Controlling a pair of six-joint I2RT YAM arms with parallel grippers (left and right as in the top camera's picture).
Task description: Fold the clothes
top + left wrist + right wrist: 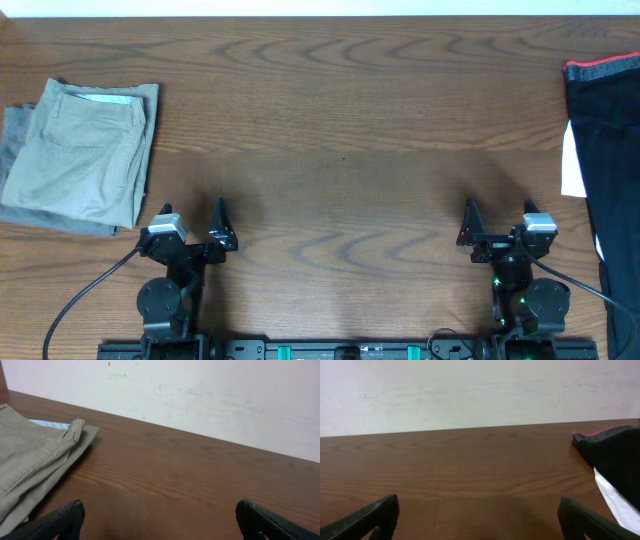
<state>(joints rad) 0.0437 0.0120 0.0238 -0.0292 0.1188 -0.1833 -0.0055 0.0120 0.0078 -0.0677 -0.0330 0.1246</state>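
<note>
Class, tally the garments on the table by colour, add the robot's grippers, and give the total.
Tan trousers: 1
Black pants: 1
Blue-grey garment: 1
Grippers: 2, the left gripper and the right gripper
Total: at least 5

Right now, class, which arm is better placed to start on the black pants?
The right, probably. The right gripper, open, sits nearest the black pants at the table edge; the left gripper, also open, is across the table by the tan trousers.
</note>
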